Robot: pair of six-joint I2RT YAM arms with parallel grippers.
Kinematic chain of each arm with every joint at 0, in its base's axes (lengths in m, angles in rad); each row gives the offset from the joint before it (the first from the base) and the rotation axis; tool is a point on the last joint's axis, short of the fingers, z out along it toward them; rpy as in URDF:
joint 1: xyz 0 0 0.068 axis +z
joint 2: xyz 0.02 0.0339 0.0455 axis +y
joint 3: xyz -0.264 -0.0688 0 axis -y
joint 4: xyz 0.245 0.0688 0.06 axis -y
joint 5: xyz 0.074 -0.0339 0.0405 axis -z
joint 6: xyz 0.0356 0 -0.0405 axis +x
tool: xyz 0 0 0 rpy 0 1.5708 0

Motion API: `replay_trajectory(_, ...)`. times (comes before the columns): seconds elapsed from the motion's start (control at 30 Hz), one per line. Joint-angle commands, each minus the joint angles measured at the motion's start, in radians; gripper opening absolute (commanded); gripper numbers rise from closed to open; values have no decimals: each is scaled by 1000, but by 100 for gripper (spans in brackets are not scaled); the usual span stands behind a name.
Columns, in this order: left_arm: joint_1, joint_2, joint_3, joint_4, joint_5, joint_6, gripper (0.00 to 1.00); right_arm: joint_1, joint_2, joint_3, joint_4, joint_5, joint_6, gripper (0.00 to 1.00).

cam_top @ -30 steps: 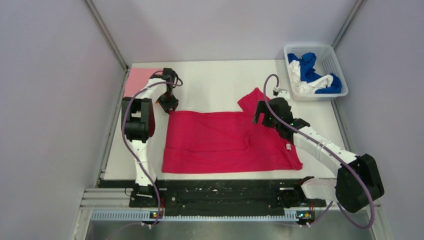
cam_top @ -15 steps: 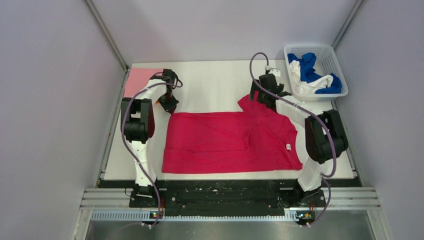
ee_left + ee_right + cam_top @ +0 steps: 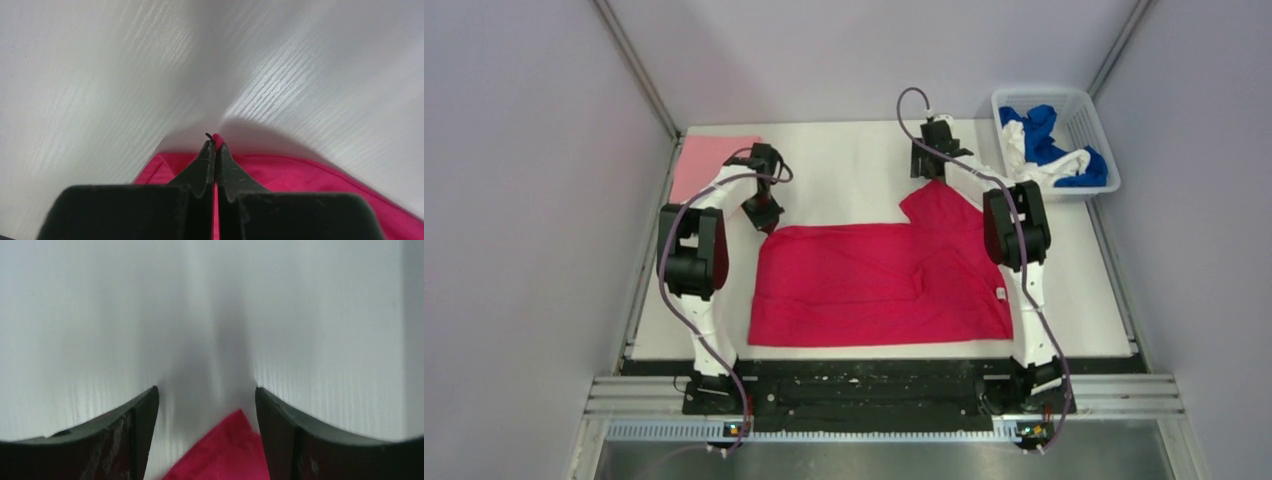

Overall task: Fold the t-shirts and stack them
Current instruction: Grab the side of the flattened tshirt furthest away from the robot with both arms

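A crimson-pink t-shirt (image 3: 874,285) lies spread on the white table. My left gripper (image 3: 764,214) is shut on its far left corner; in the left wrist view the cloth (image 3: 280,175) is pinched between the fingertips (image 3: 215,145). My right gripper (image 3: 932,165) is open just beyond the shirt's far right sleeve tip (image 3: 936,190); in the right wrist view that tip (image 3: 230,440) lies between the open fingers (image 3: 145,410). A folded light pink shirt (image 3: 699,160) lies at the far left corner. Blue (image 3: 1049,135) and white (image 3: 1029,170) shirts sit in the basket. No orange shirt shows.
A white mesh basket (image 3: 1084,115) stands at the far right corner of the table (image 3: 854,160). Grey walls close in both sides and the back. The black rail with the arm bases runs along the near edge.
My right arm has swung from over the shirt's right part out to the far side, past the sleeve tip. My left gripper has held its place on the shirt's corner.
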Motion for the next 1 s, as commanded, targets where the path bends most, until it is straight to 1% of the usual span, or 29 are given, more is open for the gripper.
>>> replay_trajectory(0.0, -5, -79, -19, 29, 3, 7, 0, -4, 62, 133, -129, 3, -96, 70)
replay_trajectory(0.3, -7, -99, -34, 32, 5, -3, 0, -3, -35, -23, -126, 38, -130, 65)
replay_trajectory(0.47, -8, -112, -44, 30, 8, -10, 0, -4, -94, -93, -107, 37, -116, 60)
replay_trajectory(0.63, -11, -130, -55, 36, 9, -12, 0, -4, -138, -162, -59, 8, -79, 53)
replay_trajectory(0.73, -14, -137, -55, 35, 10, -13, 0, -4, -140, -179, -32, 9, -68, 42)
replay_trajectory(0.9, -16, -141, -51, 35, 15, -11, 0, -4, -130, -170, 1, 16, -56, 7)
replay_trajectory(0.97, -16, -143, -49, 34, 22, -9, 0, -4, -141, -172, 18, 20, -53, 2)
